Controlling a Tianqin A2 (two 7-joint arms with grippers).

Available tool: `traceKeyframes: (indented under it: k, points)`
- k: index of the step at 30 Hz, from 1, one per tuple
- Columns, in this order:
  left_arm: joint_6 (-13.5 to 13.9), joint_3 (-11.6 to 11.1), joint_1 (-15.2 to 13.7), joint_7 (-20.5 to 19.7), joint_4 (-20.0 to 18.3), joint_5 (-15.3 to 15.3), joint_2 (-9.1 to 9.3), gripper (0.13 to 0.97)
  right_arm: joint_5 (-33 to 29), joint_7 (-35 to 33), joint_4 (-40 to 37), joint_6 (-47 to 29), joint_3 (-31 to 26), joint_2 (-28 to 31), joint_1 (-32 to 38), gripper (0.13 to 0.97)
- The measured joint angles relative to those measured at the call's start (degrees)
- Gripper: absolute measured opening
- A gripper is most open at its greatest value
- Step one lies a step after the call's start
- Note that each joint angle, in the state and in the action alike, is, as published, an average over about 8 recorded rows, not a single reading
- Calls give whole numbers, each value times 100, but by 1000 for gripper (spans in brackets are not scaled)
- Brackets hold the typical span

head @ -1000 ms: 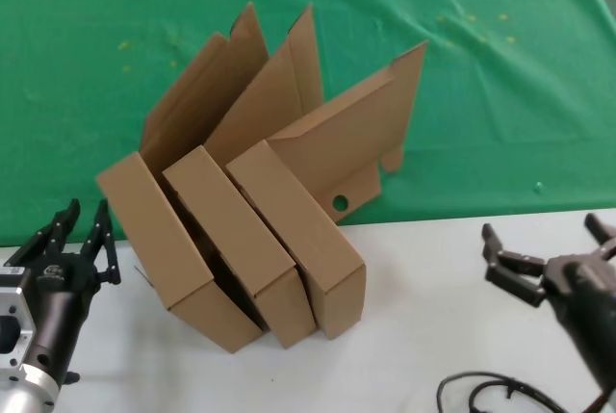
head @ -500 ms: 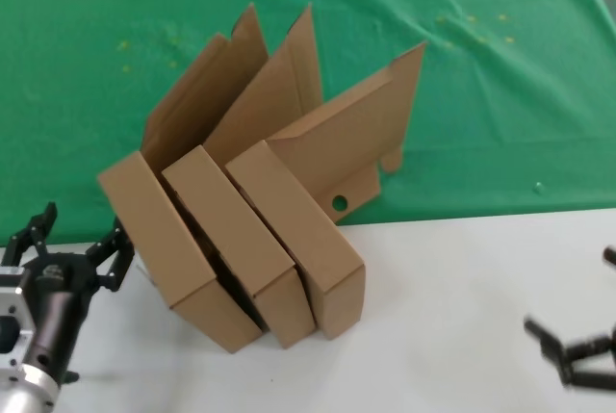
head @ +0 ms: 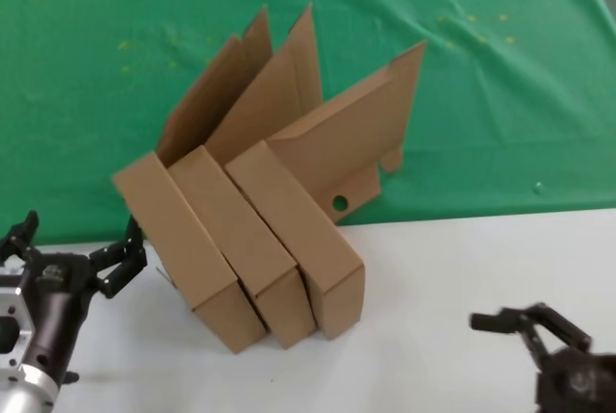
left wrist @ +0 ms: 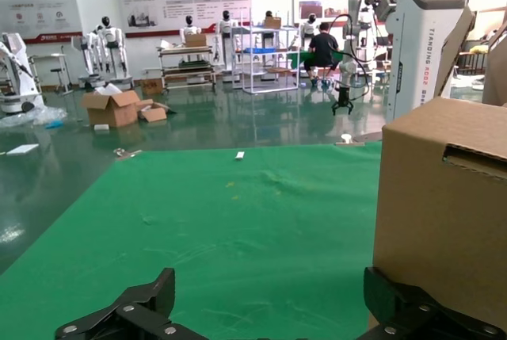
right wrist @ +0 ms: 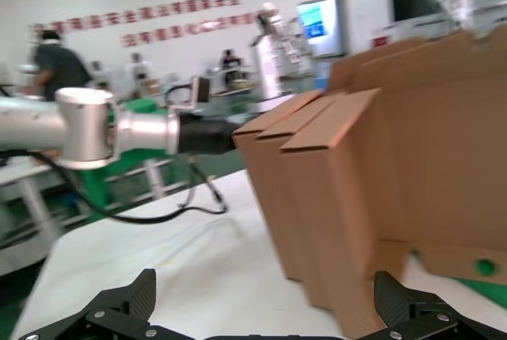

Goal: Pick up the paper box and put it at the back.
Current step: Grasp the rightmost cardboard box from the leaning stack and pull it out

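Head view, read left to right: the left gripper (head: pixel 72 251) sits at eight o'clock on the white table (head: pixel 433 278) with fingers spread wide, one finger just beside the leftmost of three brown boxes; that box (head: pixel 183 245) leans against a middle box (head: pixel 241 230) and a right box (head: pixel 303 240), all with lids raised over the green cloth (head: pixel 500 95). At five o'clock the right gripper (head: pixel 531 322) is moving, fingers apart, well clear. The likely risk is that lifting the left box drags or topples its two leaning neighbours, since they touch.
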Motion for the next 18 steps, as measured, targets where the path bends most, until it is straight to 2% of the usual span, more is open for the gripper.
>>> traceKeyframes:
  k: [3, 12, 18]
  points:
    - [0, 0, 0, 0, 0, 0, 0, 816, -215, -30, -539, -381, -418, -178, 658, 966]
    - [0, 0, 0, 0, 0, 0, 0, 923, -733, -453, -2381, -1159, -1254, -914, 2416, 966]
    - [0, 0, 0, 0, 0, 0, 0, 934, -618, -962, -3604, -1401, -2007, -1333, 3407, 939]
